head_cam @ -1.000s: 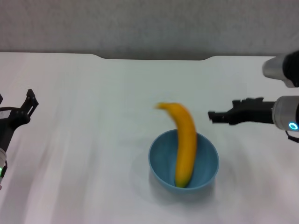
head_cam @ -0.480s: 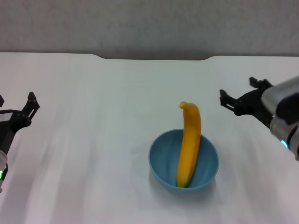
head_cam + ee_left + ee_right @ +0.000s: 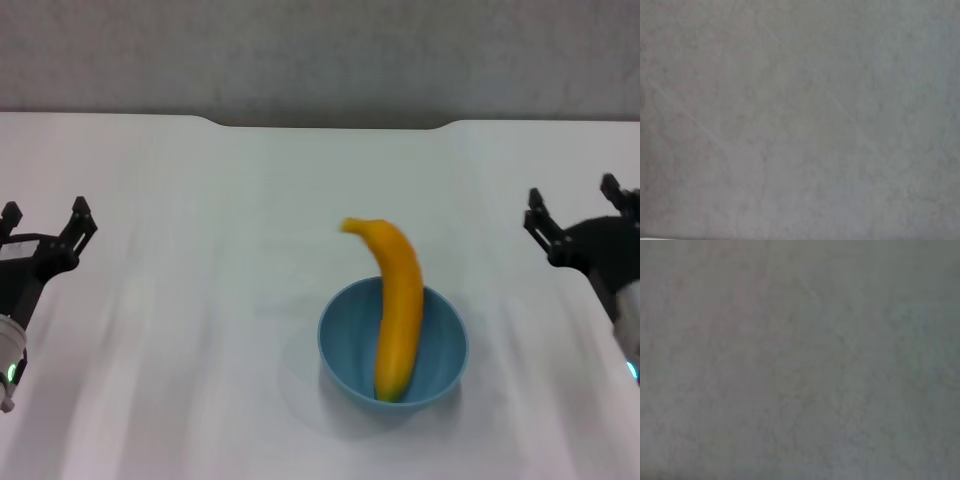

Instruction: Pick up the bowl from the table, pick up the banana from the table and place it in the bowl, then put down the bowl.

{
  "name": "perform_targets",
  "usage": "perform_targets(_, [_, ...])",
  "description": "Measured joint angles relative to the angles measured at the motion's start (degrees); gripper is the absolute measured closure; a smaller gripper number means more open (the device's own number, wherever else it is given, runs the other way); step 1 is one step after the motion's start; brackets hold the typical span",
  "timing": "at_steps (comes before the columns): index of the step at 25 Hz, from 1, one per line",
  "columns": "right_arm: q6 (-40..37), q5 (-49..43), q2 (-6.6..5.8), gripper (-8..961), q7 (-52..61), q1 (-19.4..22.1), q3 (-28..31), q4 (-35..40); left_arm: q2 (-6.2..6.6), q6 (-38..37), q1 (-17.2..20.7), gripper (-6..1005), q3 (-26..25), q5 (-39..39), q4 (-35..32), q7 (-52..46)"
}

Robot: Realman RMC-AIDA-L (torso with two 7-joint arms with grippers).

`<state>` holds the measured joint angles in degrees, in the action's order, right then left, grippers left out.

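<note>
Grey, faintly mottled wall fills the far background, and both wrist views show nothing but that same blank grey surface, so neither tells anything about the work. Below the wall spreads the white tabletop [image 3: 200, 250], with a shallow notch cut into its far edge.

On the tabletop, a little right of centre and toward the near side, sits the bowl [image 3: 345, 345], light blue and upright, with nothing holding it. The banana [image 3: 396, 300] lies inside it, its lower end down against the near inner wall and its upper end leaning out over the far rim, curving toward the robot's left.

At the left edge of the head view hangs the left gripper [image 3: 45, 225], fingers spread apart and empty, well away from the bowl. At the right edge is the right gripper [image 3: 578, 214], likewise spread and holding nothing, also well clear.

By my reading the task is essentially finished: the banana is in the bowl, the bowl rests on the tabletop, and both arms are out to the sides. Nothing appears left except perhaps the arms returning to rest, though the banana sits tilted rather than lying flat
</note>
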<state>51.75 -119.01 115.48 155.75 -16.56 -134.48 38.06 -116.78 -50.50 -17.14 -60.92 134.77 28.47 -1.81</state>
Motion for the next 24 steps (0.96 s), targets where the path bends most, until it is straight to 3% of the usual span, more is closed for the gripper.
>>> perform_targets(4, [0.6, -0.5, 0.02, 71, 6.4, -0.3, -1.1, -3.1, -0.02, 0.0, 0.0, 113, 0.9, 0.1, -0.1, -0.2])
perform_targets(17, [-7.5, 0.8, 0.35, 70, 5.8, -1.3, -4.3, -4.5, -0.24, 0.1, -1.0, 112, 4.9, -0.1, -2.0, -0.3])
perform_targets(24, [-7.7, 1.3, 0.36, 70, 5.7, -1.6, -5.0, -4.8, -0.35, -1.0, -2.0, 112, 7.9, -0.4, -4.0, 0.6])
